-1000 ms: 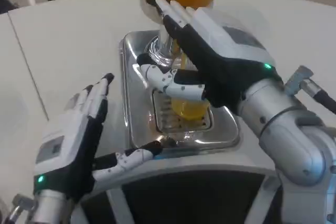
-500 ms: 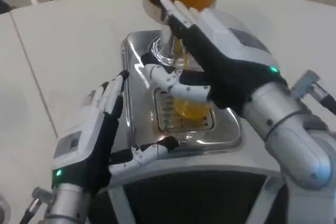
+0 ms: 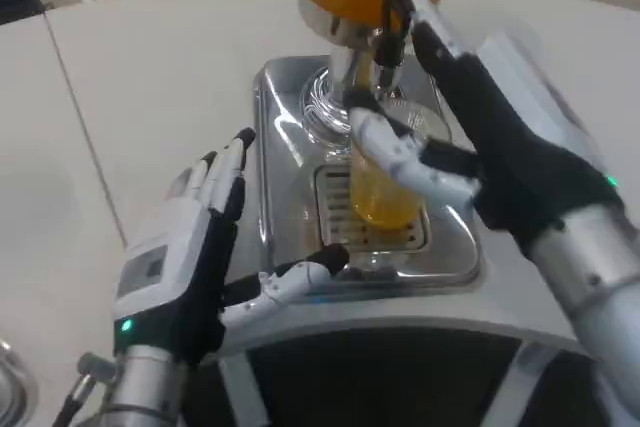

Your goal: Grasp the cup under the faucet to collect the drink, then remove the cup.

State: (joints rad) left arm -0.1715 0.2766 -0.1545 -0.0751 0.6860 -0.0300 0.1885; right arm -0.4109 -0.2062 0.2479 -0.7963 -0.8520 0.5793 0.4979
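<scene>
Glossy metal tray, clear plastic cup

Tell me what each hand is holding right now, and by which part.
The right hand holds nothing, fingers open by the dispenser's tap above the cup of orange drink. The left hand holds nothing, fingers spread beside the steel drip tray.

Bright, even overhead light, glare streaking the steel drip tray, the whole frame slightly soft.

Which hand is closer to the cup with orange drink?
Right. The right hand is open by the tap above the cup; the left hand hovers open, apart, left of the drip tray.
</scene>
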